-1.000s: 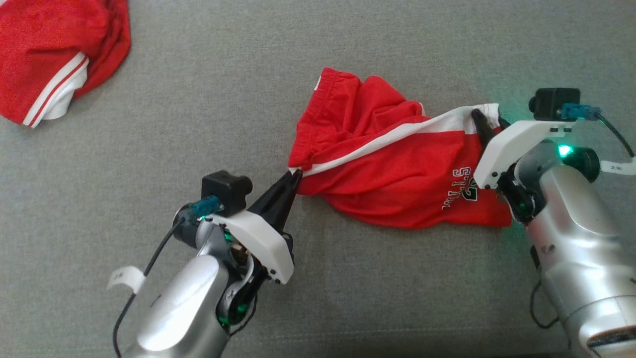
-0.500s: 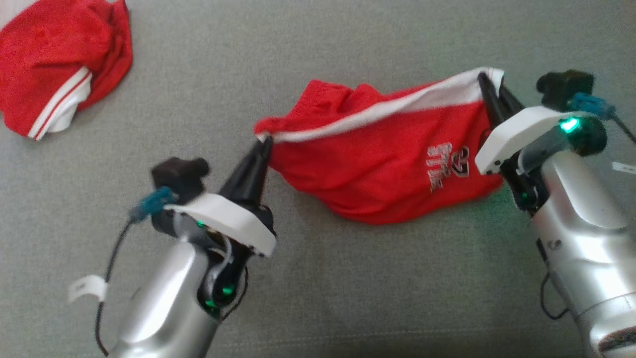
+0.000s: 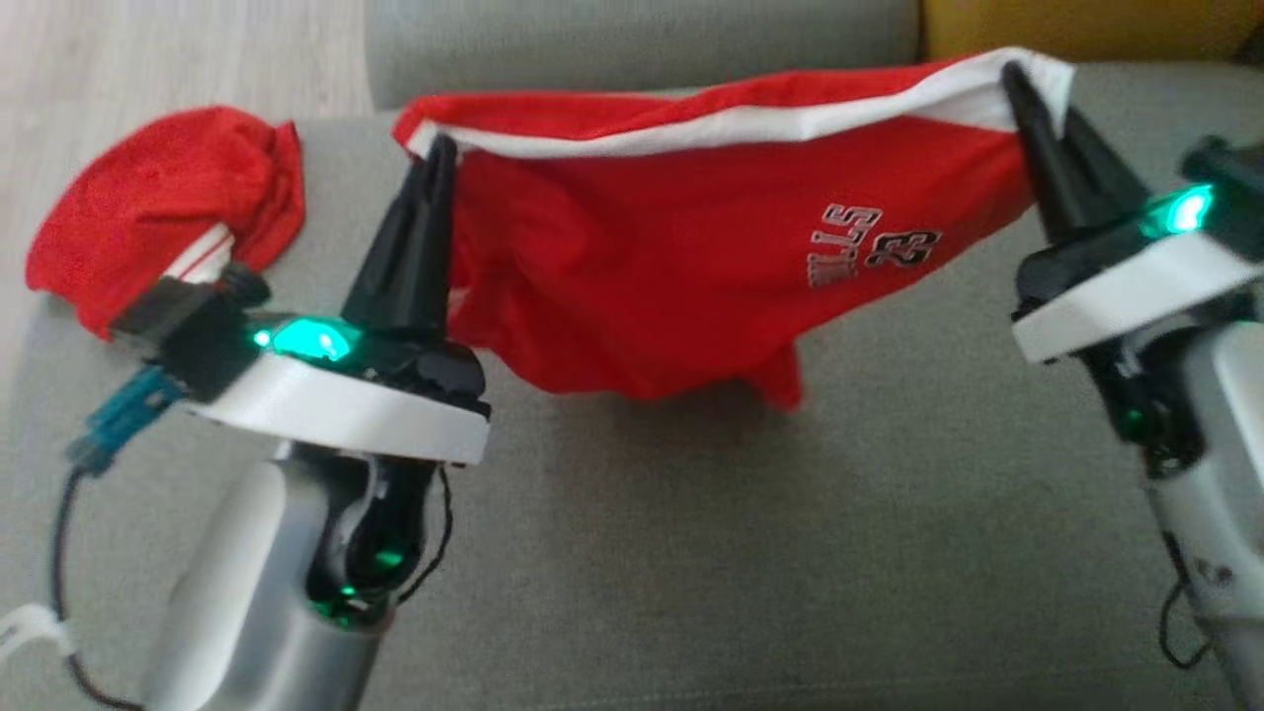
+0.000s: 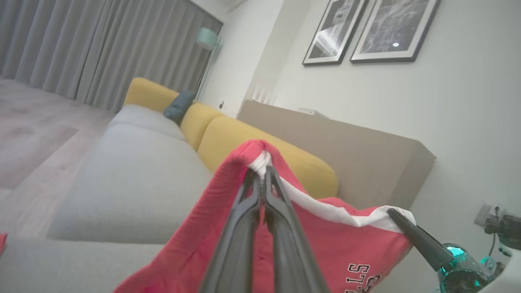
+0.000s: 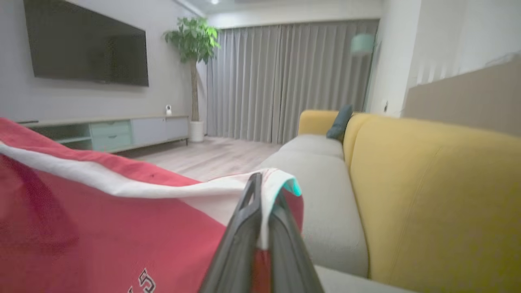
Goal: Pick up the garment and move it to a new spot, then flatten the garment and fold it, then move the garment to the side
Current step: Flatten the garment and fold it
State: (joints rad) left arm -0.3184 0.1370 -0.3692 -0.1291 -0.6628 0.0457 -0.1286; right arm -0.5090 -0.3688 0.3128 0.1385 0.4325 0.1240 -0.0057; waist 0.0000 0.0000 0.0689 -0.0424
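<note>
Lifting step: the first part of the task seems to be in hand, the pick-up and carry to a new spot; flattening and folding are not yet begun.
Left hand (image 3: 437, 153): clenched on the white-banded edge at the garment's left end, fingers pointing up; the left wrist view shows the cloth pinched right at the tips (image 4: 262, 179).
Right hand (image 3: 1017, 84): clenched on the same white band at the right end, cloth draped over the fingertips in the right wrist view (image 5: 260, 185).
Garment (image 3: 691, 257): red with a white band and lettering, hanging in the air over the far half of the sofa (image 3: 790, 553) seat, nearer its far edge than its near edge.
Garment to hands: strung between the two, band pulled into a nearly straight top line, the red body sagging below and between them; the lowest fold hangs close to the seat, and whether it touches I cannot tell.
Second garment (image 3: 168, 197): a red heap at the far left corner of the seat, just beside the left hand's wrist, apart from the held one.
Next move: probably carry both hands together to the bare middle of the seat, keep them spread so the band stays taut, then lower so the body lays out flat, not bunched, well away from the heap.
</note>
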